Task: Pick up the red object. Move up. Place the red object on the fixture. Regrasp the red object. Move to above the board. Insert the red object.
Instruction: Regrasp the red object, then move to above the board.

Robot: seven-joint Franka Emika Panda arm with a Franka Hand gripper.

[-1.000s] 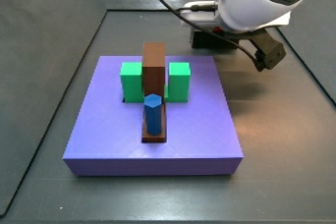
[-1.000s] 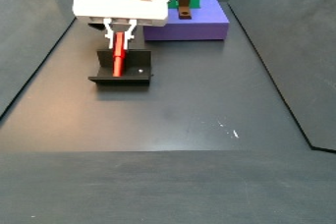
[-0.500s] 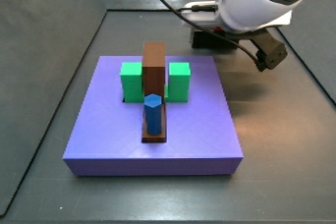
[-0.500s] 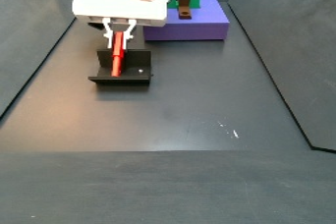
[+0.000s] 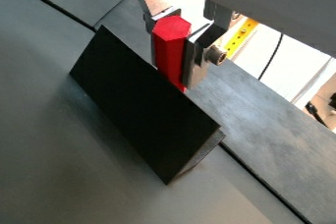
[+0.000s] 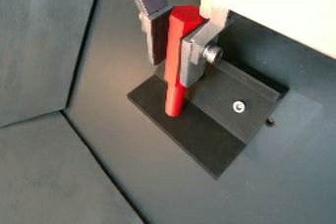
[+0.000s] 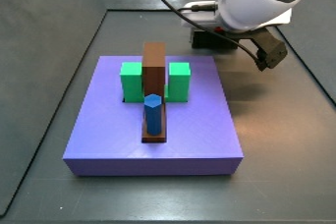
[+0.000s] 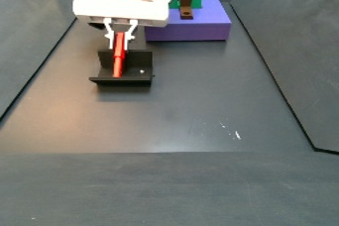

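My gripper (image 8: pixel 118 40) is shut on the red object (image 8: pixel 118 57), a long red hexagonal peg held upright. Its lower end rests on the base plate of the fixture (image 8: pixel 122 74), a dark L-shaped bracket. In both wrist views the silver fingers (image 6: pixel 195 53) press on both sides of the red object (image 6: pixel 175 66) (image 5: pixel 171 43), above the fixture (image 6: pixel 217 125) (image 5: pixel 132 100). The board (image 7: pixel 157 130) is a purple slab with two green blocks (image 7: pixel 132 81), a brown upright (image 7: pixel 153 63) and a blue hexagonal peg (image 7: pixel 152 115). In this side view the red object is hidden behind the arm.
The white wrist of the arm (image 7: pixel 256 2) hangs over the fixture (image 7: pixel 210 39) just behind the board's far right corner. The board (image 8: pixel 192 24) lies right of the fixture in a side view. Dark walls border the floor (image 8: pixel 185 131).
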